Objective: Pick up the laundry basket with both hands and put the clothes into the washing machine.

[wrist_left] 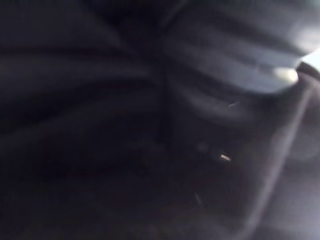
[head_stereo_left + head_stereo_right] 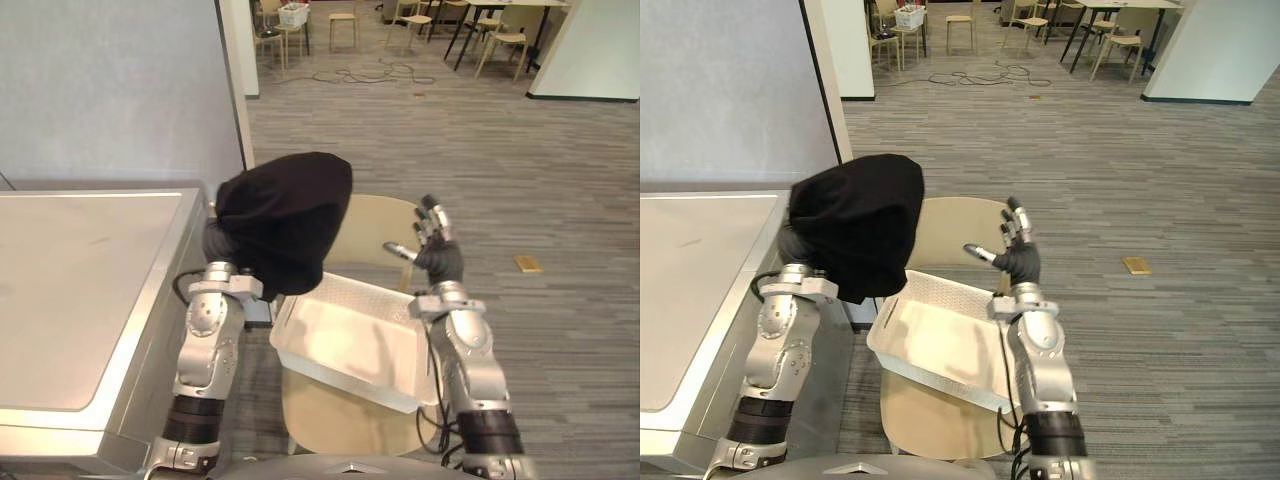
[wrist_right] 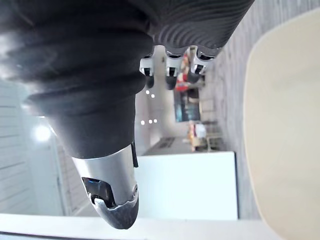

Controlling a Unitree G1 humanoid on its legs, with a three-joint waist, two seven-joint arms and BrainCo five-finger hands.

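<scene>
Cloth (image 2: 285,220), black and floppy, hangs over the raised left hand (image 2: 214,243). The hand is mostly hidden under it, but its fingers are closed on the cloth. The right hand (image 2: 438,250) is up above the white laundry basket (image 2: 345,345), fingers straight, holding nothing. The washing machine (image 2: 90,290) sits to the left, just beside the left arm (image 2: 205,340), so that arm is probably nearer.

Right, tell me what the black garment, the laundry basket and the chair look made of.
The black garment looks like soft matte cloth, since it hangs in a rounded drape. The laundry basket looks like white plastic, slightly glossy, with perforated walls. The chair is a smooth beige moulded shell, plastic or plywood; hard to say.
</scene>
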